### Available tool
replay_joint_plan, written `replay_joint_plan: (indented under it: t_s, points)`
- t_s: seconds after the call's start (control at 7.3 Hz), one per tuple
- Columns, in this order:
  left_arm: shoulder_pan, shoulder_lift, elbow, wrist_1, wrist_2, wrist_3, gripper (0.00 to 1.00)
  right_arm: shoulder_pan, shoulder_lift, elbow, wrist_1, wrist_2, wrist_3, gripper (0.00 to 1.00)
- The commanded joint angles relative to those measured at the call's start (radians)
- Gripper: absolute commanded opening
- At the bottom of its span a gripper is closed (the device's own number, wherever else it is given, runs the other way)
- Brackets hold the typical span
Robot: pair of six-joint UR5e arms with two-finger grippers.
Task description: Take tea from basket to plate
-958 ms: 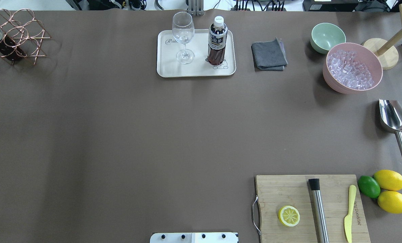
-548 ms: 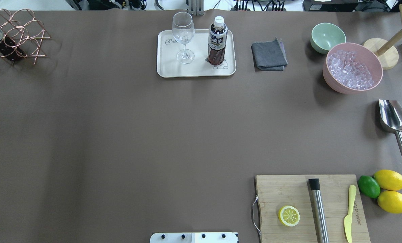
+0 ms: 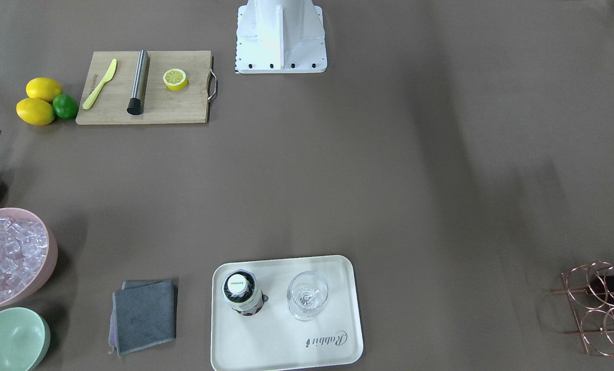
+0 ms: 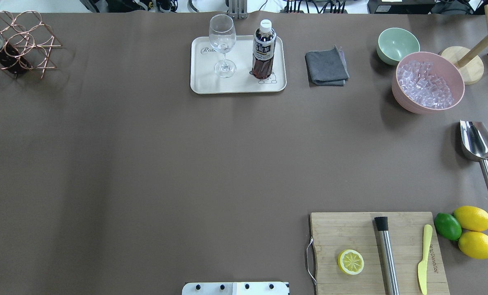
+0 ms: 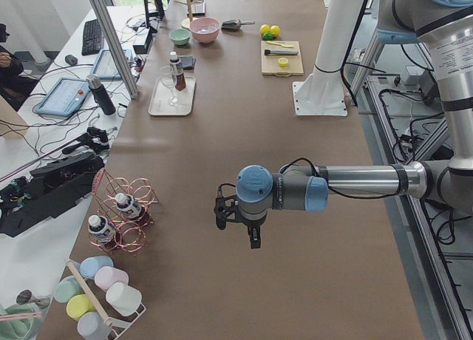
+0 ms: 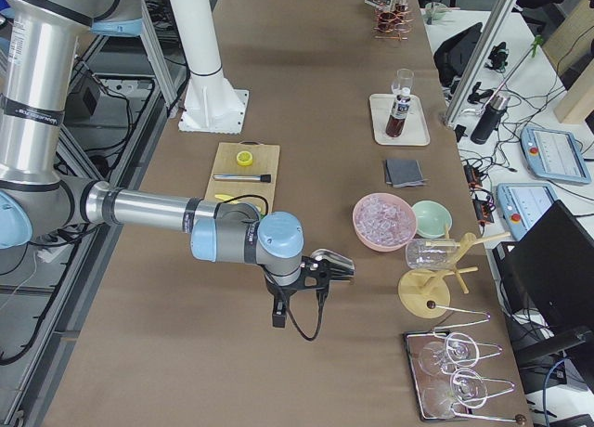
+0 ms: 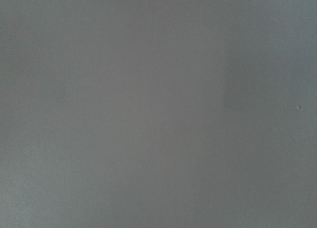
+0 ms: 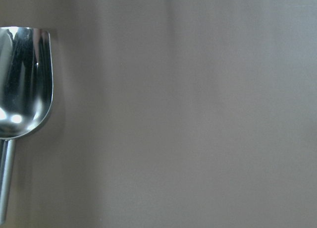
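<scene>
One tea bottle (image 4: 263, 49) stands upright on the cream plate (image 4: 205, 84), next to a clear wine glass (image 4: 222, 41); it also shows in the front view (image 3: 241, 293). The copper wire basket (image 4: 30, 45) sits at the table's far left corner and holds two more tea bottles (image 5: 127, 205). My left gripper (image 5: 236, 223) hangs over bare table, between the basket and the robot base. My right gripper (image 6: 284, 299) hangs over bare table near the steel scoop. Both show only in the side views, and both are open.
A grey cloth (image 4: 326, 66), a mint-green bowl (image 4: 397, 44) and a pink bowl of ice (image 4: 427, 82) stand right of the plate. A steel scoop (image 4: 478, 145) lies at the right edge. A cutting board (image 4: 375, 254) carries a half lemon, muddler and knife.
</scene>
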Motion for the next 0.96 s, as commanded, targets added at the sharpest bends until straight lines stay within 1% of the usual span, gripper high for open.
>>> replay_joint_plan:
  t_s: [0.0,0.14,0.27,0.41,0.82]
  points:
    - [0.014,-0.013,0.008,0.010,0.033,0.036,0.97,-0.001,0.003,-0.014,0.001,0.000,-0.058,1.00]
    - [0.002,-0.025,0.009,0.063,0.045,0.120,0.97,-0.001,0.003,-0.020,0.001,0.000,-0.052,1.00]
    - [-0.017,-0.065,-0.003,0.153,0.054,0.144,0.97,-0.001,0.004,-0.029,0.001,0.001,-0.052,1.00]
    - [-0.034,-0.088,-0.002,0.198,0.056,0.193,0.97,-0.001,0.004,-0.029,0.001,0.001,-0.050,1.00]
    - [-0.048,-0.108,0.011,0.205,0.079,0.210,0.97,-0.001,0.006,-0.032,0.002,0.001,-0.049,1.00]
